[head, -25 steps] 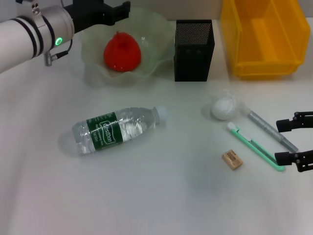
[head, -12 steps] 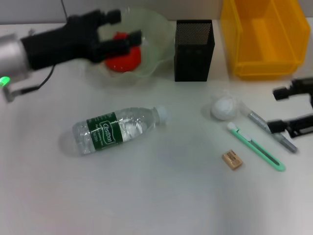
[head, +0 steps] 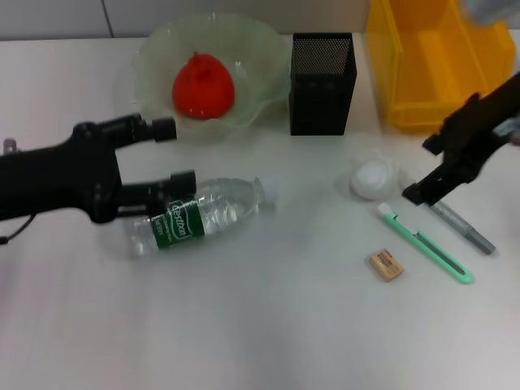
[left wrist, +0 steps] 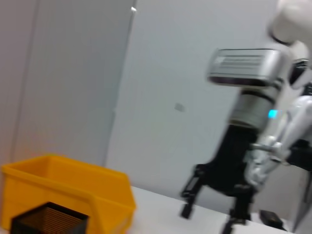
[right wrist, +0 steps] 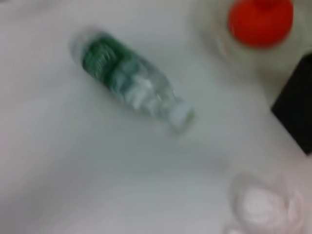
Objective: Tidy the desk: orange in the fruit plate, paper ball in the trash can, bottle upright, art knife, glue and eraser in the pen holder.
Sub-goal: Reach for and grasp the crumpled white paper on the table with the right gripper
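Now left tool [head: 166, 154] reaches level w/ fingers spread open, over clear ribbed bottle [head: 199, 214] lying on table [head: 268, 325]. Right tool [head: 422, 169] open, angled near crumpled paper ball [head: 372, 179].

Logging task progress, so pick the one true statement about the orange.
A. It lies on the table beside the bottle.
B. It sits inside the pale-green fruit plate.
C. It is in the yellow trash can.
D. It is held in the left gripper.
B: in the head view the orange rests inside the fruit plate, while the open left gripper is down by the lying bottle, holding nothing.
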